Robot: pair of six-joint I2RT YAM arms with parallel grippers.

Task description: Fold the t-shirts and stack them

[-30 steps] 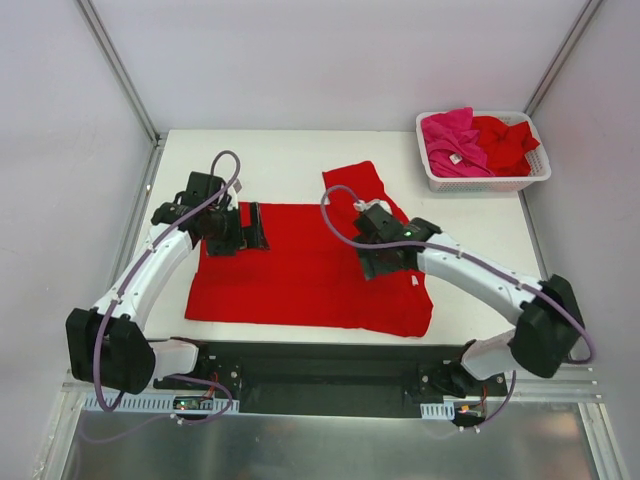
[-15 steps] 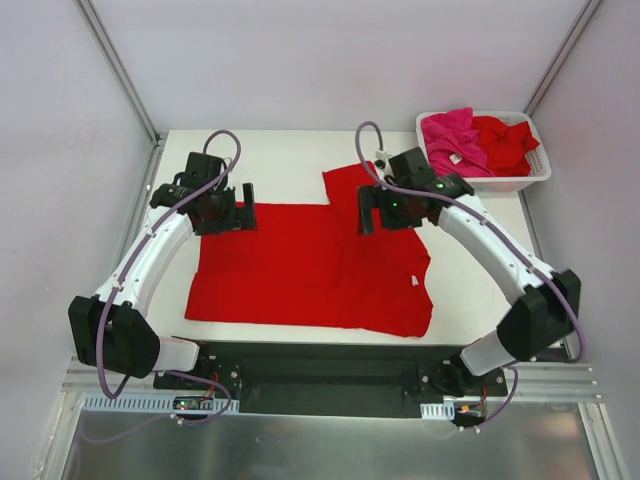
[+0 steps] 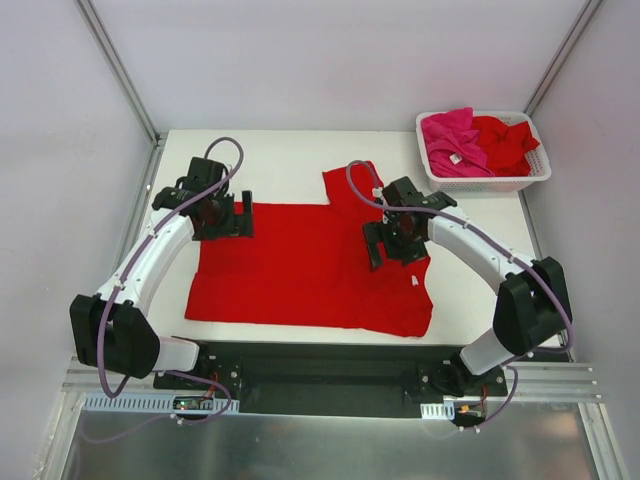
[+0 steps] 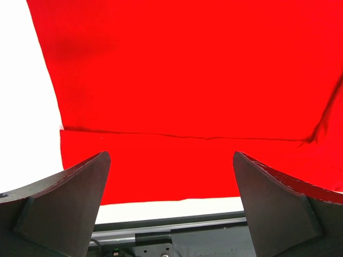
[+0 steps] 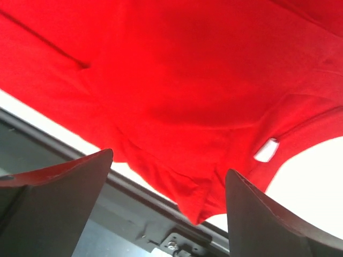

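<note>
Left tool (image 3: 228,216): jaws wide, nothing held, over the far left edge of the red t-shirt (image 3: 300,270). Right tool (image 3: 393,247): jaws wide, nothing held, over its right part. This shirt lies spread on the tabletop (image 3: 280,160). The basket (image 3: 485,184) at the far right corner holds a pink t-shirt (image 3: 448,135) and a second red t-shirt (image 3: 505,140)

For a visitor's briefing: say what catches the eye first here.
A red shirt lies spread flat mid-table. The left gripper and right gripper hang open over its left and right sides. A white basket at the far right corner holds a pink shirt and more red cloth.
</note>
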